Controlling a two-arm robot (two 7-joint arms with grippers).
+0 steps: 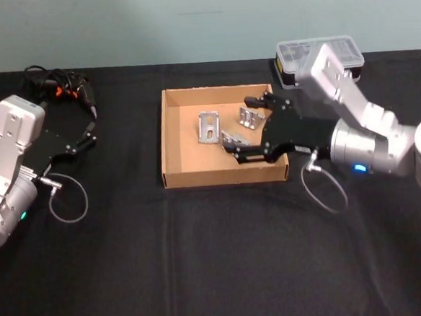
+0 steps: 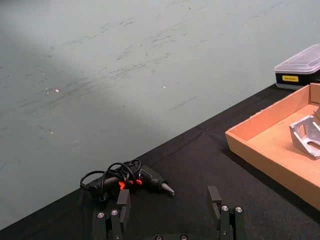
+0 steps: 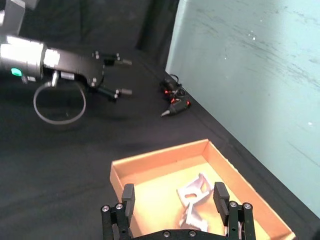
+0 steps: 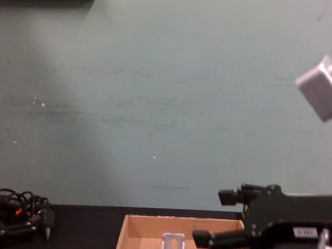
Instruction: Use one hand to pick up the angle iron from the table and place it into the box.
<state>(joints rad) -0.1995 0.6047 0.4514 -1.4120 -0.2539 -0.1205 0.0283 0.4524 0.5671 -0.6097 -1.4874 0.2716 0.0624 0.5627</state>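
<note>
Arm links: boxy silver-grey housings on both arms, rounded at the joints.
Right pincer [image 1: 246, 125]: black body, black fingers, silver screw heads.
Left pincer [image 1: 91, 126]: black plate, the same build.
Cables: a thin grey loop beside each wrist.
Lights: blue on right wrist, green on left.

box [image 1: 173, 142]: right wall behind right hand [image 1: 241, 125] | third angle iron [image 1: 232, 138]: partly covered

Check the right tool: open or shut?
Open. The right tool hangs over the box, fingers spread, nothing between them; angle irons lie below.
</note>
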